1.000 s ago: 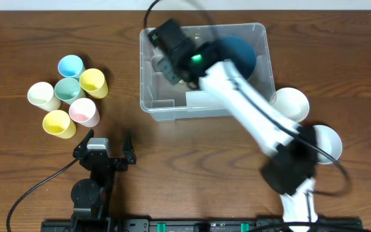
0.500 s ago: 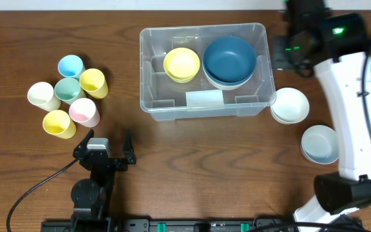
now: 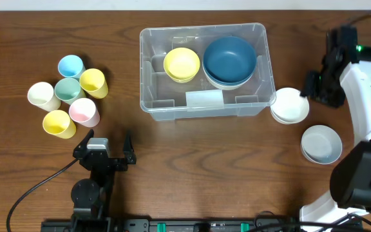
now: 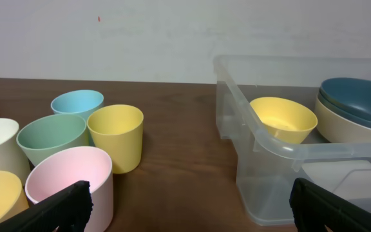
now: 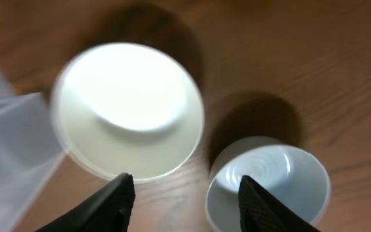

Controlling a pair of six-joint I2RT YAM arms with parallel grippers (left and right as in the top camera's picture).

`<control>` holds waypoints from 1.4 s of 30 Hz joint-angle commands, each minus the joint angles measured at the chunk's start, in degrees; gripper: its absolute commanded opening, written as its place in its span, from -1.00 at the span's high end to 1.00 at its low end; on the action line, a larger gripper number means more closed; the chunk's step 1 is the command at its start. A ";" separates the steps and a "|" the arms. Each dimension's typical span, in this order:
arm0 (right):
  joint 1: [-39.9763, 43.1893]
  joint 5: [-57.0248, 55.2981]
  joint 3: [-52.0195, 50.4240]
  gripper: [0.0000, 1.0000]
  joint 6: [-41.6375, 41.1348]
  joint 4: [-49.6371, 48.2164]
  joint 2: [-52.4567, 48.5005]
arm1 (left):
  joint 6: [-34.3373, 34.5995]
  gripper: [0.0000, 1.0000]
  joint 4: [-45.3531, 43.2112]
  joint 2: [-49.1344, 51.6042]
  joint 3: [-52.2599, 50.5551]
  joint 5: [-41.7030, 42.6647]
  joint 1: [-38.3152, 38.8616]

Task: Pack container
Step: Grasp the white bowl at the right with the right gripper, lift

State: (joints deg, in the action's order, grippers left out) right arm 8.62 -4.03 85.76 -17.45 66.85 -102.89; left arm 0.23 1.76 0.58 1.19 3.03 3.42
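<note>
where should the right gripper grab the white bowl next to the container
Pinch the rim of the white bowl on its right side, coming straight down, one finger inside. It sits upright and open, and its left edge crowds the container, so that side likely lacks finger room.

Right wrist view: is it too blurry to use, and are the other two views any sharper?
Right wrist: motion blur smears the white bowl and washes it out, the pale bowl beside it is soft; left wrist: crisp on cups and container; overhead: sharp, evenly lit.
</note>
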 commanded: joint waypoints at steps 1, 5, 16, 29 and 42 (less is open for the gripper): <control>1.88 1.29 -5.25 -0.04 -0.02 -3.06 -0.09 | 0.68 -0.96 2.03 -0.35 -0.96 0.00 -0.24; 2.97 1.66 -9.88 0.02 -0.04 -7.13 -0.09 | 0.68 -0.96 2.03 -0.35 -0.96 0.00 -0.24; 3.04 2.60 -20.06 0.20 -0.04 -18.99 -0.31 | 0.68 -0.96 2.03 -0.35 -0.96 0.00 -0.24; 3.04 2.60 -20.39 0.83 0.35 -23.26 -0.31 | 0.68 -0.96 2.03 -0.35 -0.96 0.00 -0.24; 3.17 2.56 -17.51 0.97 -0.96 -22.14 0.13 | 0.68 -0.96 2.03 -0.35 -0.96 0.00 -0.24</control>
State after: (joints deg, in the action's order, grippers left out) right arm 11.25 0.05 66.11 -17.43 43.55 -102.91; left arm 0.23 1.76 0.58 1.19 3.03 3.42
